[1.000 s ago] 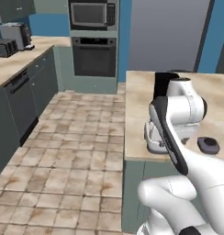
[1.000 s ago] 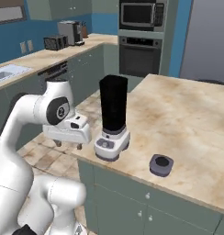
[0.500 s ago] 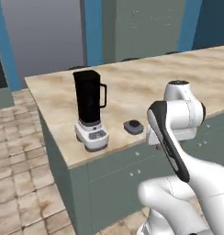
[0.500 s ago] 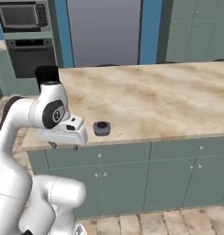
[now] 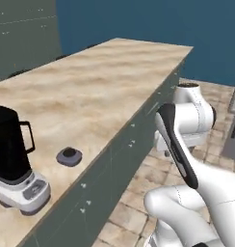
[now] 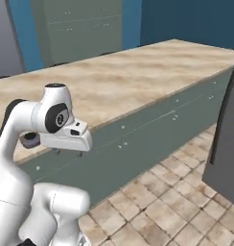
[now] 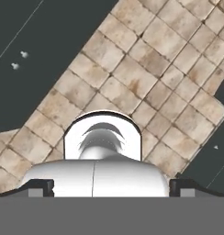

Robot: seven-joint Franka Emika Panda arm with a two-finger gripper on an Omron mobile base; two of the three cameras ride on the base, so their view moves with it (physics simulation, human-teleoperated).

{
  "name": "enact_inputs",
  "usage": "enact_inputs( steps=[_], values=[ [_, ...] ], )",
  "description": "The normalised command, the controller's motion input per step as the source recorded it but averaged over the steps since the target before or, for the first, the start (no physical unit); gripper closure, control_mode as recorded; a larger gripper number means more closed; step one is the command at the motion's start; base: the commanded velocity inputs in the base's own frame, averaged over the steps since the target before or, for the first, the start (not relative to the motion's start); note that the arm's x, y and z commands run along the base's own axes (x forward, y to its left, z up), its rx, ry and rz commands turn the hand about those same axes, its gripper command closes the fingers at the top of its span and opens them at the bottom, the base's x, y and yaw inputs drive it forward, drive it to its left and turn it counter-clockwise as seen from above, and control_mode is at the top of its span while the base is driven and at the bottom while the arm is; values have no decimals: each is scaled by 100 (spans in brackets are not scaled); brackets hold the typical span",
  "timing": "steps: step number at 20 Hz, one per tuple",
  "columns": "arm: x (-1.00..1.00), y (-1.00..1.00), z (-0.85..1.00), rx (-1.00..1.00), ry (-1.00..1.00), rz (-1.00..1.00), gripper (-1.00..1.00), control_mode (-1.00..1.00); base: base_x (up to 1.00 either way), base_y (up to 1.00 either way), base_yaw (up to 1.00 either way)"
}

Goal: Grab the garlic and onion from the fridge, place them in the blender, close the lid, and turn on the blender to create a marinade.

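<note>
End effector [image 6: 67, 153] hangs over open tiled floor [image 6: 152, 202]; counter [image 6: 138, 139] front close beside, fridge [image 6: 227, 125] opposite.
</note>
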Motion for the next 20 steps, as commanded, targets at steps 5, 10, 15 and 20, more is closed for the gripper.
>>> enact_inputs(
  steps=[5,10,15,20],
  values=[
    [0,0,0,0,0,0,-100,100,92,16,-66],
    [0,0,0,0,0,0,-100,100,100,23,-56],
    [0,0,0,0,0,0,-100,100,99,16,-47],
    [0,0,0,0,0,0,-100,100,78,32,-18]
  ],
)
